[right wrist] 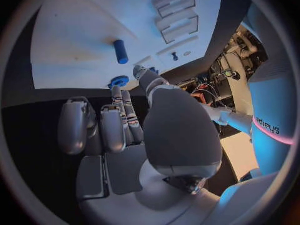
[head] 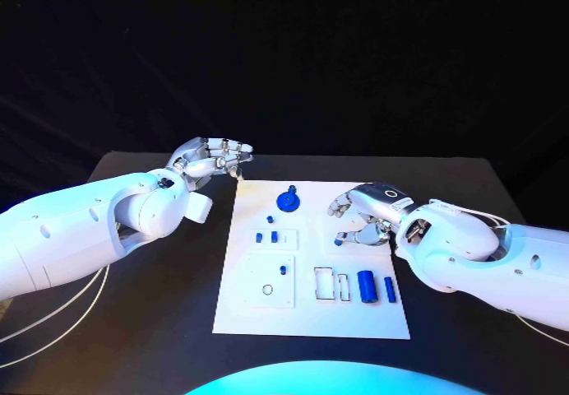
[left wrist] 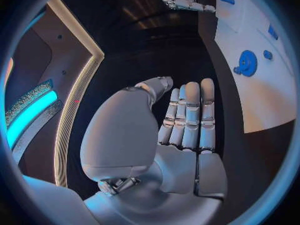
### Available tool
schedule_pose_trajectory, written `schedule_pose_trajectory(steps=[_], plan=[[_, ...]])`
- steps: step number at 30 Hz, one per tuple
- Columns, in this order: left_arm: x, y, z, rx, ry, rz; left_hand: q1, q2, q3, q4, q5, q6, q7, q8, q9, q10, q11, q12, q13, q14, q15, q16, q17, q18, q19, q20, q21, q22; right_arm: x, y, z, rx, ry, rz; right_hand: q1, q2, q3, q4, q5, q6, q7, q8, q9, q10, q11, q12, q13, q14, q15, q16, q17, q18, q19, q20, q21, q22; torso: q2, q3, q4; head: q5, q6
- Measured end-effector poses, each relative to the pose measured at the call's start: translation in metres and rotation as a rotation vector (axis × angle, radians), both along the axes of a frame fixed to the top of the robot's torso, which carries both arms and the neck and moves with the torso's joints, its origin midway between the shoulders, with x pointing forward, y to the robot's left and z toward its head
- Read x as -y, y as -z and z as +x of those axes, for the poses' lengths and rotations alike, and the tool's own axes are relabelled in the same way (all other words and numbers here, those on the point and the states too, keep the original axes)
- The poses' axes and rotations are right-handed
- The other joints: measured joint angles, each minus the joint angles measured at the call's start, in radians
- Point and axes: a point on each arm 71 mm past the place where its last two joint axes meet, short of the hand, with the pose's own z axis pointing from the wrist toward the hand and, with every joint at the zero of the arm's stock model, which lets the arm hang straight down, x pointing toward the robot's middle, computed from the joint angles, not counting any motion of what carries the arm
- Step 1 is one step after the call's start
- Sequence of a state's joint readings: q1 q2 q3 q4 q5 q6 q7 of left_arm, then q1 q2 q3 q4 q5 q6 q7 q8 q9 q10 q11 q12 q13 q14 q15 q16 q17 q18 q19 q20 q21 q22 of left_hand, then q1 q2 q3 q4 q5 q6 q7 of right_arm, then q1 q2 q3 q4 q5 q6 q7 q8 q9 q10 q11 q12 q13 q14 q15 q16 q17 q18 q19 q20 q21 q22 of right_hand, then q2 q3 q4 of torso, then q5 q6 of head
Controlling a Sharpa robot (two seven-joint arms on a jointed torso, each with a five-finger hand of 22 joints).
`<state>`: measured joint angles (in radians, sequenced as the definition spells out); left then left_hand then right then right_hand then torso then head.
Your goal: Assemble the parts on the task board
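Parts sitting scattered over the white task board [head: 356, 321] in the middle of the black tabletop [head: 474, 189]: blue gear-like disc [head: 289, 200] near the far edge, small blue pegs [head: 274, 237] in the middle, two blue cylinders [head: 367, 285] lying just beside the empty rectangular slots [head: 325, 282] toward the near right. Left robot hand [head: 214, 158] is hovering off the board's far left corner, fingers extended and holding nothing. Right robot hand [head: 362, 216] is hanging over the board's right side with fingers curling down near a small blue piece [head: 341, 240]; cannot tell whether it is gripping it. Parts are looking like small, rigid, light plastic, probably smooth and prone to slipping or rolling. Best pinching cylinders across their round sides at mid-length, and the disc by its rim or centre hub.
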<state>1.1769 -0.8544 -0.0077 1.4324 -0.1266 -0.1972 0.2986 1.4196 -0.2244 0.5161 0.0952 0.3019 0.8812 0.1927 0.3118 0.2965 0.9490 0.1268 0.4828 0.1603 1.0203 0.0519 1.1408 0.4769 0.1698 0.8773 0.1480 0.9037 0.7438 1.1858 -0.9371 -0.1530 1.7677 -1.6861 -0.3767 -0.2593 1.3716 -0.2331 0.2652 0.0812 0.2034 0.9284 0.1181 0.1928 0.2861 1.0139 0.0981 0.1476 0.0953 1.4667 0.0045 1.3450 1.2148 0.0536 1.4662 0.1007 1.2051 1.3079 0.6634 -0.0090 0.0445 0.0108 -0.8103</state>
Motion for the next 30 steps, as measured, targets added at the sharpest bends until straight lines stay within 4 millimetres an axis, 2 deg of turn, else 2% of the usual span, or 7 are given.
schedule_pose_trajectory(steps=[2,5,9,14,21,25,30], plan=[[0.000,0.000,0.000,0.000,0.000,0.000,0.000,0.000,0.000,0.000,0.000,0.000,0.000,0.000,0.000,0.000,0.000,0.000,0.000,0.000,0.000,0.000,0.000,0.000,0.000,0.000,0.000,0.000,0.004,0.001,0.002,-0.014,0.009,-0.011,0.044,0.014,-0.098,0.043,0.004,-0.002,-0.002,-0.015,-0.001,-0.024,0.002,0.022,-0.006,0.000,0.003,0.000,-0.003,0.000,0.000,0.000,-0.015,0.000,0.000,0.0000,0.0000,0.000,0.000],[0.000,0.000,0.000,-0.001,0.001,0.000,0.000,0.000,0.000,0.000,0.000,0.000,0.000,0.000,0.000,-0.004,0.004,0.000,0.000,-0.004,0.004,0.000,-0.001,0.000,0.000,0.000,0.000,-0.001,0.010,0.003,0.004,-0.042,0.019,-0.034,0.096,0.020,-0.190,0.110,0.008,-0.005,-0.005,-0.025,-0.001,-0.037,0.002,0.049,-0.013,0.000,0.003,0.000,-0.006,0.000,0.000,0.000,-0.019,0.000,0.001,0.0000,0.0000,-0.001,0.000],[0.000,0.001,0.000,-0.002,0.001,0.001,0.000,0.000,0.000,0.000,0.000,0.000,0.000,0.000,0.000,-0.004,0.004,0.000,0.000,-0.004,0.004,0.000,-0.001,0.000,0.000,0.000,0.000,-0.001,0.015,0.007,0.005,-0.079,0.023,-0.063,0.145,0.017,-0.256,0.188,0.008,-0.005,-0.005,-0.033,0.001,-0.046,0.004,0.076,-0.018,0.000,0.003,0.000,-0.007,0.000,0.000,0.000,-0.022,0.000,0.001,0.0003,0.0007,-0.002,-0.001],[-0.001,0.001,0.000,-0.002,0.001,0.001,0.000,0.000,0.000,0.000,0.000,0.000,0.000,0.000,0.000,-0.004,0.004,0.000,0.000,-0.004,0.004,0.000,-0.001,0.000,0.000,0.000,0.000,-0.001,0.014,0.013,0.006,-0.117,0.018,-0.084,0.150,0.017,-0.269,0.203,0.008,-0.005,-0.005,-0.033,0.003,-0.049,0.000,0.076,-0.018,0.000,0.003,0.000,-0.015,0.016,0.000,0.000,-0.035,0.000,0.001,0.0007,0.0012,-0.003,-0.002],[-0.001,0.001,-0.001,-0.003,0.001,0.002,0.000,0.000,0.000,0.000,0.000,0.000,0.000,0.000,0.000,-0.007,0.000,0.000,0.000,-0.004,0.004,0.000,-0.001,0.000,0.000,0.000,0.000,-0.001,0.007,0.019,0.006,-0.146,0.004,-0.083,0.185,0.052,-0.244,0.208,0.008,0.012,-0.004,-0.033,0.008,-0.004,-0.012,0.118,-0.018,0.000,0.003,0.009,-0.007,0.016,0.000,0.000,-0.002,0.000,0.001,0.0004,0.0012,-0.003,-0.003],[-0.001,0.001,-0.001,-0.003,0.001,0.002,0.000,0.000,0.000,0.000,0.000,0.000,0.000,0.000,0.000,-0.007,0.000,0.000,0.000,-0.004,0.004,0.000,-0.001,0.000,0.000,0.000,0.000,-0.001,0.006,0.020,0.007,-0.152,0.005,-0.080,0.203,0.072,-0.196,0.208,-0.054,0.038,0.005,-0.033,0.010,0.051,-0.023,0.121,-0.019,0.000,-0.009,0.009,-0.006,0.016,0.000,-0.002,0.023,0.000,0.000,0.0000,0.0013,-0.005,-0.003],[-0.001,0.001,-0.001,-0.003,0.001,0.002,0.000,0.000,0.000,0.000,0.000,0.000,0.000,0.000,0.000,-0.007,0.000,0.000,0.000,-0.004,0.004,0.000,-0.001,0.000,0.000,0.000,0.000,-0.001,0.006,0.022,0.009,-0.157,0.007,-0.078,0.201,0.085,-0.141,0.209,-0.066,0.066,0.006,-0.033,0.010,0.097,-0.031,0.104,-0.025,0.000,-0.016,0.009,-0.002,0.016,0.000,-0.008,0.044,0.000,0.000,0.0001,0.0014,-0.006,-0.004]])
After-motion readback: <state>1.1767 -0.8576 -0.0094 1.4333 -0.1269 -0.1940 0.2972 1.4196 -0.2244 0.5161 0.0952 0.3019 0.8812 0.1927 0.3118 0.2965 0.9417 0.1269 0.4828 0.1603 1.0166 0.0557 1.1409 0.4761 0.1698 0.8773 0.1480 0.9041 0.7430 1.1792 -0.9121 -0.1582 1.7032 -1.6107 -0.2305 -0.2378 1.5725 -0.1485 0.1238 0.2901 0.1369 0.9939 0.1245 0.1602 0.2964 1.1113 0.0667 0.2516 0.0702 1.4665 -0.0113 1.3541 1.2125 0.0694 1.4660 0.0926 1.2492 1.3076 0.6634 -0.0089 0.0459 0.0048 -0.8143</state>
